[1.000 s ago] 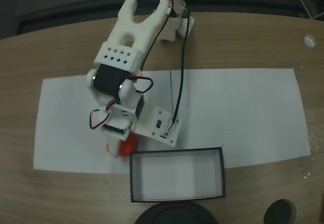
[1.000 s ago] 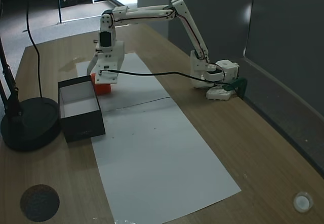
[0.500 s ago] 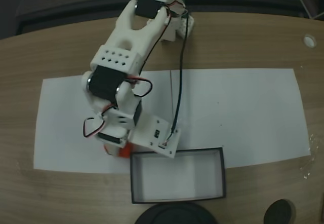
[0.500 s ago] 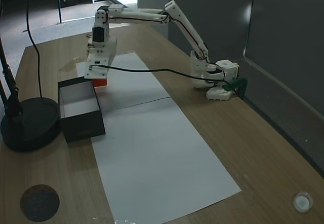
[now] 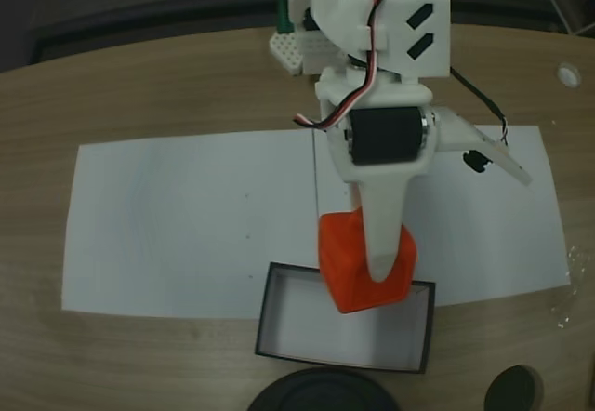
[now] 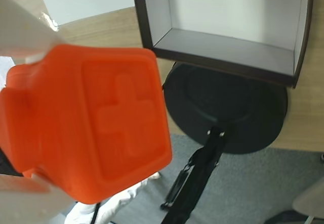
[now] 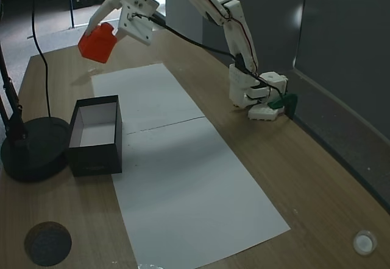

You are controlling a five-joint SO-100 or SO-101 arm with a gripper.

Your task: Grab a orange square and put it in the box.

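High above the bench, the orange square (image 7: 97,42) hangs in the air, clamped in the claw (image 7: 102,33), well clear of the white paper sheet (image 7: 183,171) below. One white finger (image 5: 381,225) runs down across the cube in a fixed view, and the wrist view shows a raised cross on the cube's face (image 6: 101,127). The box (image 7: 94,153) sits open on the bench at the paper's edge, pale inside, just beside a round black base (image 7: 30,153). The arm's mount (image 7: 253,95) stands at the bench's far side.
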